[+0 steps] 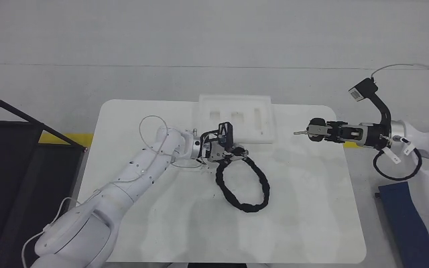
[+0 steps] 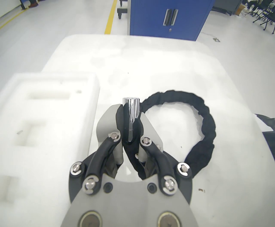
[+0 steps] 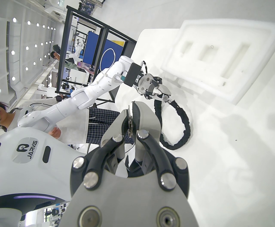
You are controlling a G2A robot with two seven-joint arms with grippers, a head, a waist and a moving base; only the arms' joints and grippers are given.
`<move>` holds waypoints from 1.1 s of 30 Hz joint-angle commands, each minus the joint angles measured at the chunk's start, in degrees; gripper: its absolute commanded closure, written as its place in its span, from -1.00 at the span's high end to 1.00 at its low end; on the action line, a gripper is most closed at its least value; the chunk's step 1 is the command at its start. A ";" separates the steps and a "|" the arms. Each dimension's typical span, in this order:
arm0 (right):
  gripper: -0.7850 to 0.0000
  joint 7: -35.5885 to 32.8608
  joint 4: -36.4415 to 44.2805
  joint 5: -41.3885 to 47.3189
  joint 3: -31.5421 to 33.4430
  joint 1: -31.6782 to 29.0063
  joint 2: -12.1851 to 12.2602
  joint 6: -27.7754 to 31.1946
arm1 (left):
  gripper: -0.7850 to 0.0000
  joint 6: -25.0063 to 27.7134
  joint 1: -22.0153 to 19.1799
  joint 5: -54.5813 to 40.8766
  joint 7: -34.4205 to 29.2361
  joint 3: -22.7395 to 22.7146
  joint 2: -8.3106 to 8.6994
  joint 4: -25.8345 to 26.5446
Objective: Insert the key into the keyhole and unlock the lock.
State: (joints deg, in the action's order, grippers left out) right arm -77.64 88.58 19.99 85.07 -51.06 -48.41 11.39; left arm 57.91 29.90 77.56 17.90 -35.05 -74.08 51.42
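The lock is a black fabric-covered loop [image 1: 242,185] with a chrome cylinder [image 2: 131,110] at one end, lying on the white table. My left gripper [image 2: 129,111] is shut on that cylinder, which sticks out past its fingertips. From above, the same gripper [image 1: 228,153] sits at the loop's upper left end. Out at the table's right side, my right gripper [image 1: 310,131] is shut on the small metal key [image 3: 129,123], whose tip [image 1: 295,133] points left toward the lock. In the right wrist view the left gripper [image 3: 166,96] and the loop [image 3: 180,126] lie farther off.
A white foam tray [image 1: 236,118] with rectangular recesses sits at the table's far edge, just behind the left gripper. A black frame [image 1: 27,127] stands off the table's left side. A blue cabinet [image 2: 167,17] stands beyond the table in the left wrist view.
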 commanded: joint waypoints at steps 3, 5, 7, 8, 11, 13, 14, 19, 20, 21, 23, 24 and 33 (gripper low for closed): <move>-1.00 0.00 0.00 0.00 0.00 0.00 0.00 0.00 | -1.00 0.09 0.42 -2.39 1.97 -1.35 1.14 4.79; -1.00 0.00 0.00 0.00 0.00 0.00 0.00 0.00 | -1.00 0.09 0.45 -3.62 2.59 -1.58 1.70 7.18; -1.00 0.00 0.00 0.00 0.00 0.00 0.00 0.00 | -1.00 0.09 0.42 -5.35 3.20 -1.40 2.25 9.21; -1.00 0.85 0.47 -0.34 -0.16 -0.39 0.01 -0.78 | -1.00 0.09 0.27 -6.07 3.21 -1.05 2.52 10.20; -1.00 -1.57 2.70 -1.28 -0.15 0.19 0.39 -4.64 | -1.00 0.09 -0.26 -9.62 3.97 0.04 3.26 12.40; -1.00 -3.79 3.58 -1.30 0.01 1.02 0.68 -7.59 | -1.00 0.09 -0.74 -11.98 4.30 1.06 3.74 13.32; -1.00 -4.85 3.93 -1.42 0.13 1.50 0.83 -8.72 | -1.00 0.09 -1.03 -13.19 4.47 1.60 3.96 13.78; -1.00 -8.10 4.57 -0.36 1.31 4.27 1.52 -15.29 | -1.00 0.09 -2.97 -18.37 5.50 4.61 5.03 15.87; -1.00 -8.40 4.49 -0.06 1.64 4.83 1.65 -16.58 | -1.00 0.09 -3.43 -19.22 5.79 5.24 5.24 16.29; -1.00 -8.78 4.46 0.08 1.93 5.38 1.80 -17.77 | -1.00 0.09 -3.88 -20.03 6.14 5.88 5.46 16.67; -1.00 -9.75 4.51 0.31 2.49 6.49 2.10 -19.66 | -1.00 0.09 -4.79 -21.39 6.97 7.06 5.88 17.29; -1.00 -10.00 4.53 0.39 2.67 6.88 2.19 -20.25 | -1.00 0.09 -5.11 -21.70 7.20 7.41 6.02 17.42; -1.00 -7.98 5.92 1.18 2.61 9.76 3.01 -26.89 | -1.00 -0.15 -8.21 -21.68 12.49 7.30 6.63 16.50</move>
State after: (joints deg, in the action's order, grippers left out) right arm -85.78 93.90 21.65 87.91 -41.49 -45.52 -14.45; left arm 57.99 21.74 55.01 29.61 -27.21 -67.25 68.33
